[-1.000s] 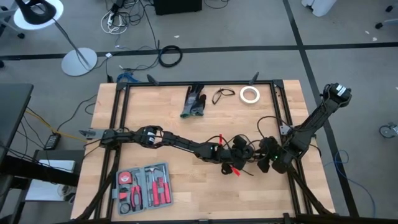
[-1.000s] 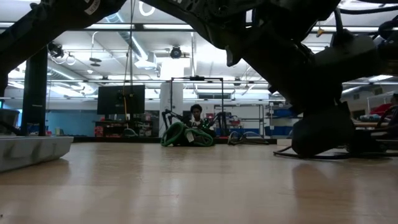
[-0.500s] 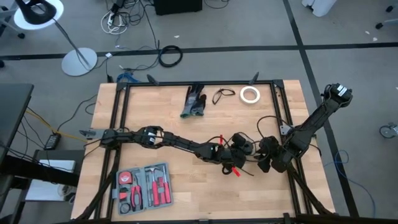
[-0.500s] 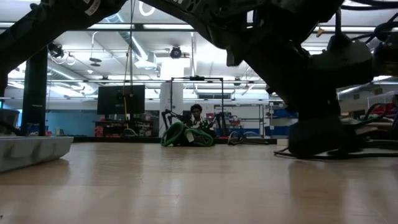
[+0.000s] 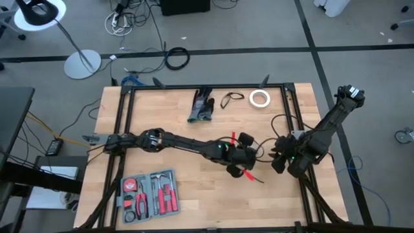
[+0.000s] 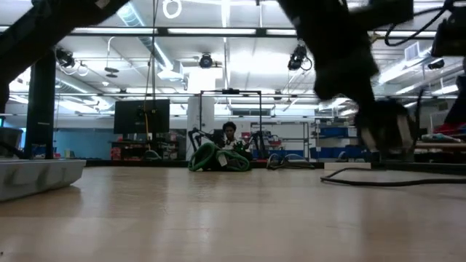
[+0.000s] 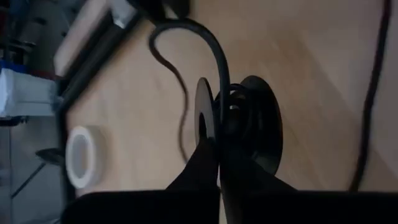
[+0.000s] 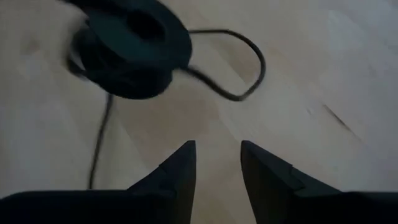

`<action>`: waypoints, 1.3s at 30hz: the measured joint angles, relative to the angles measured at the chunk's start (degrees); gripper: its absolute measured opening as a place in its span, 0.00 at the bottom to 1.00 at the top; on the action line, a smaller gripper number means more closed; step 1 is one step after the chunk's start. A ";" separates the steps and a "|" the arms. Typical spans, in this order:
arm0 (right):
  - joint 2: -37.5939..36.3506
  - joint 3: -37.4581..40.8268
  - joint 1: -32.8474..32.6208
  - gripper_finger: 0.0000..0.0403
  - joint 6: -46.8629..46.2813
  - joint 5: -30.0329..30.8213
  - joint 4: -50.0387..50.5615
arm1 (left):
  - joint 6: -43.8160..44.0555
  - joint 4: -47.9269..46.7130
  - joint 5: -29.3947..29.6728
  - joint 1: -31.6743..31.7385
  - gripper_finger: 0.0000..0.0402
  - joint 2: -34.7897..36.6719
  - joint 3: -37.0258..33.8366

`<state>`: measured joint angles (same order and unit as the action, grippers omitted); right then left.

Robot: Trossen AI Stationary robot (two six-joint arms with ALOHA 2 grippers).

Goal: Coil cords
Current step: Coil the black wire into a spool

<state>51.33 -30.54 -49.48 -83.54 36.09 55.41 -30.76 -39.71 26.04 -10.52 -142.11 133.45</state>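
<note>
**Left jaws pinch the cord bundle at mid-bench; right jaws stand spread beside it**

The bench (image 5: 168,116) is a pale wood-plank top inside a black metal frame (image 5: 123,116), on a grey floor crossed by dark lines. Along its 12 o'clock edge lie a dark glove (image 5: 202,105), a pair of eyeglasses (image 5: 230,99) and a white tape roll (image 5: 260,98), set side by side and apart from one another. At the 7 o'clock corner sits an open tool case (image 5: 150,195) with red-handled tools. A thick black cable ring (image 5: 176,58) lies on the floor beyond the 12 o'clock edge, near a lamp base (image 5: 82,65).

The left gripper (image 5: 240,155) reaches from the 9 o'clock side toward the bench's middle. In the left wrist view its jaws are pressed together on the round cord bundle (image 7: 239,124), whose tail curls away over the wood. The right gripper (image 5: 279,157) comes in from the 3 o'clock edge and sits just beside the left one; in the right wrist view its jaws are spread, hanging over bare wood with the bundle lying ahead of them, untouched.

The low view looks across the plank surface into a lit workshop with ceiling lights, racks and a seated person (image 6: 230,137) far behind. A loose cord tail (image 6: 393,179) trails on the wood there. The 6 o'clock stretch of the bench carries nothing but planks.
</note>
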 joint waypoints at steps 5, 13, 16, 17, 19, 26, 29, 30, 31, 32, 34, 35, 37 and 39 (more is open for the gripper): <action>-0.53 -1.30 -1.14 0.31 2.53 1.90 0.06 | 3.00 -1.99 -0.72 -0.57 0.00 5.77 0.13; -0.97 -7.38 -4.58 0.30 11.89 11.01 -1.45 | 4.25 -5.92 3.82 -1.92 0.00 12.46 0.13; -0.98 -10.84 -5.80 0.31 21.40 15.41 -3.21 | 5.75 -8.27 3.81 -2.18 0.00 14.18 0.13; -0.98 -11.83 -6.06 0.31 24.13 16.45 -4.01 | 6.11 -8.76 3.81 -2.28 0.00 14.67 0.13; -0.93 -13.38 -6.42 0.30 28.58 18.32 -4.91 | 7.09 -10.05 3.70 -2.48 0.00 15.79 0.13; -0.96 -15.11 -6.41 0.31 40.91 26.08 -13.24 | 9.93 -10.54 1.89 -3.53 0.00 19.63 0.13; -0.61 -15.11 -6.41 0.30 50.52 27.68 -20.96 | 12.08 -10.54 1.14 -3.85 0.00 20.90 0.13; -0.43 -15.11 -6.41 0.30 54.34 27.91 -23.93 | 13.20 -10.25 0.62 -3.85 0.00 21.21 0.13; -0.26 -15.11 -6.41 0.30 57.97 28.03 -27.30 | 14.47 -10.06 -0.25 -3.85 0.00 21.78 0.15; -0.09 -15.12 -6.40 0.30 61.59 28.08 -30.52 | 15.89 -10.52 -1.06 -3.85 0.00 22.16 0.15; 0.04 -15.13 -6.28 0.30 67.15 28.20 -35.51 | 18.75 -10.47 -3.87 -3.82 0.00 22.53 0.15; 0.04 -15.13 -6.24 0.30 68.94 28.29 -37.14 | 19.78 -10.99 -4.93 -3.76 0.00 22.69 0.15; 0.00 -15.13 -6.20 0.30 71.47 28.59 -39.40 | 21.25 -12.22 -6.52 -3.76 0.00 22.72 0.15; 0.04 -15.13 -5.64 0.30 73.28 28.54 -40.81 | 22.08 -12.69 -7.27 -3.76 0.00 22.71 0.15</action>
<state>51.37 -45.67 -55.13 -10.26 64.63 14.60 -8.69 -52.40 18.77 -14.28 -119.40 133.60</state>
